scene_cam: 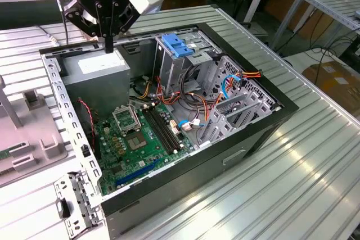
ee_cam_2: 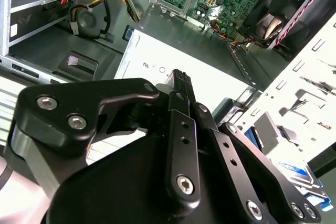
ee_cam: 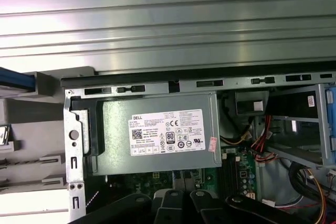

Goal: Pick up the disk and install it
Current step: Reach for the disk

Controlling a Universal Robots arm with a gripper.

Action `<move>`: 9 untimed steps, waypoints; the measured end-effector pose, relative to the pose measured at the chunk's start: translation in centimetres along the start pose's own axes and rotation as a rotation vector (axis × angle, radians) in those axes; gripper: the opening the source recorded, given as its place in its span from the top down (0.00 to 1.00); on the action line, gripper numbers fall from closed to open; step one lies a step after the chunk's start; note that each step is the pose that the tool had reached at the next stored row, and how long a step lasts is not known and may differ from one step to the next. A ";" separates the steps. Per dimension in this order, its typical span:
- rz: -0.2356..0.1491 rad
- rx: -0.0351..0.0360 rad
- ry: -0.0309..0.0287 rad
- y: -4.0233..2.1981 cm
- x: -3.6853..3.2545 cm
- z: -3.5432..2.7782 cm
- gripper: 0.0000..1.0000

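My gripper (scene_cam: 108, 48) hangs over the far left corner of the open computer case (scene_cam: 264, 133), just above the grey power-supply box (scene_cam: 95, 74). Its black fingers (ee_cam_2: 179, 80) are pressed together with nothing between them. The disk (ee_cam_2: 304, 178) shows as a silver slab with a blue rail, past the gripper's links and outside the case's perforated wall (ee_cam_2: 310, 77). In the first wrist view a blue edge (ee_cam: 16, 77), probably the disk's rail, lies on the grey stand (ee_cam: 37, 90) beside the case. The gripper is not touching it.
Inside the case are the green motherboard (scene_cam: 135, 139), bundled cables (scene_cam: 225, 85) and a grey drive cage (scene_cam: 180, 68) topped by a blue bracket (scene_cam: 177, 43). A grey fixture (scene_cam: 25, 127) stands on the ribbed metal table (scene_cam: 292, 184) at the exterior view's left.
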State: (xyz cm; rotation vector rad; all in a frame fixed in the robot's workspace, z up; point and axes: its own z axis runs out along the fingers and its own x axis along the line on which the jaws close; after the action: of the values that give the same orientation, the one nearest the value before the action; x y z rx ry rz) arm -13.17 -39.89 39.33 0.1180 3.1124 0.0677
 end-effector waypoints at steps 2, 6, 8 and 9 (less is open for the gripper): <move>0.000 0.0001 0.0000 -0.01 0.12 -0.01 0.89; 0.000 0.0001 0.0001 -0.03 0.38 -0.02 0.89; 0.000 0.0000 0.0000 -0.04 0.52 -0.02 0.89; 0.000 0.0000 0.0000 -0.05 0.57 -0.02 0.89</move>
State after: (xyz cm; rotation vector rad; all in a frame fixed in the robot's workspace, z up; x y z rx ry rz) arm -13.74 -39.89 39.33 0.1180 3.1125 0.0677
